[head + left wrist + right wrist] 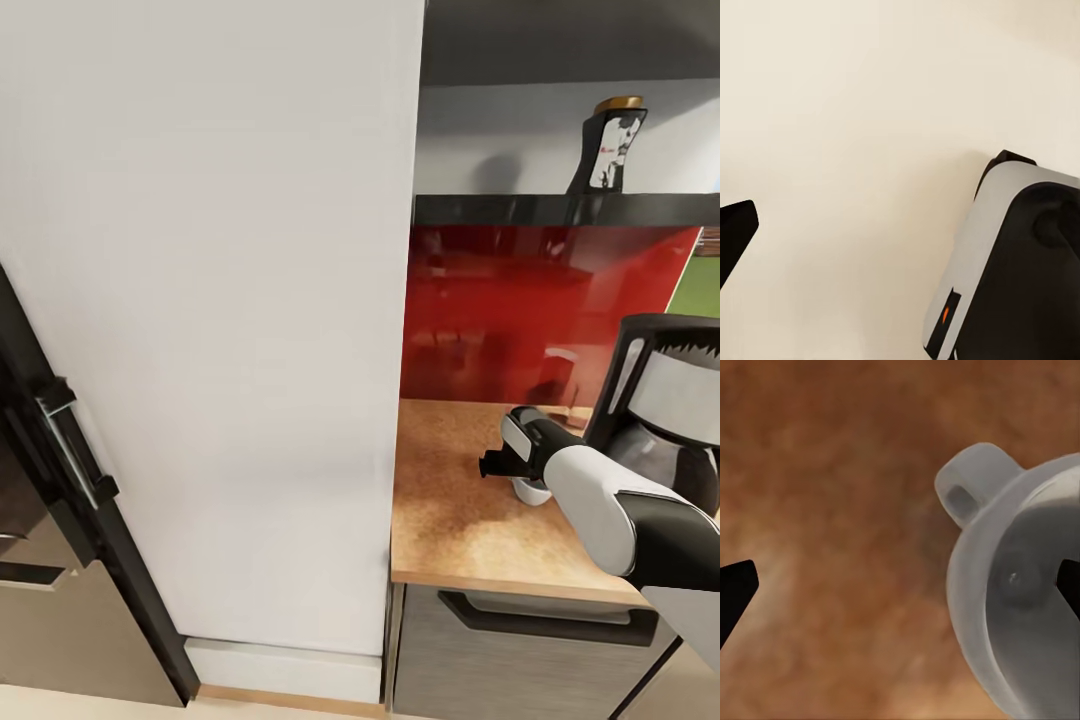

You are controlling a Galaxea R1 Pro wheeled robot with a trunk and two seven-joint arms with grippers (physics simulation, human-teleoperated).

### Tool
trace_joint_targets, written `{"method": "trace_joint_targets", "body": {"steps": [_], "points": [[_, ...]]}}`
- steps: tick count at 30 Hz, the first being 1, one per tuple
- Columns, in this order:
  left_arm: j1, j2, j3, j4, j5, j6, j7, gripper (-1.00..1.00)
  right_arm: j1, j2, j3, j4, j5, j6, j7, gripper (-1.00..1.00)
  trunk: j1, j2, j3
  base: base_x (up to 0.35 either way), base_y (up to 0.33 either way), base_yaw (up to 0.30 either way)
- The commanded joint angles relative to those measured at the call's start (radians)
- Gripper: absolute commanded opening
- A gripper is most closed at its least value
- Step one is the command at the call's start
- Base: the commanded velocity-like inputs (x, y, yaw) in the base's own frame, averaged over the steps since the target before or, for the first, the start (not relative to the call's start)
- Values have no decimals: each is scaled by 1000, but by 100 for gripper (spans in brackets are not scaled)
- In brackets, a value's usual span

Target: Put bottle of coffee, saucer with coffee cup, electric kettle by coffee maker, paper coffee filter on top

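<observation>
On the tan kitchen countertop stands a small white coffee cup with its handle showing from above; in the head view a sliver of the cup peeks from under my right wrist. My right gripper hovers over it, open, with one fingertip above the cup's hollow and the other over bare wood. The coffee maker stands at the counter's right. The bottle of coffee stands on the black kitchen shelf. My left gripper is open and holds nothing. The saucer, kettle and filter are out of view.
A tall white cabinet panel takes up the left and middle, with a black appliance door and handle beside it. Behind the counter is a red backsplash, and under it a grey drawer. The left wrist view has part of my own body.
</observation>
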Motion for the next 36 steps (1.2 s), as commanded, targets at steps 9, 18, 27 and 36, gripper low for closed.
{"method": "trace_joint_targets", "body": {"steps": [9,18,27,36], "points": [[0,0,3,-1,7,-1,-8,100,-1,-1,-8,-1,-1,3,-7,100,35,-64,-29,0,0,0],[0,0,4,-1,7,0,-8,100,0,0,-8,-1,-1,3,-6,100,69,-127,-58,0,0,0],[0,0,4,-1,7,-2,-8,100,0,-1,-8,-1,-1,3,-6,-100,77,-141,-64,0,0,0],[0,0,4,-2,7,-3,-8,100,-1,-1,-8,-1,-1,3,-6,-100,77,-141,-64,0,0,0]]}}
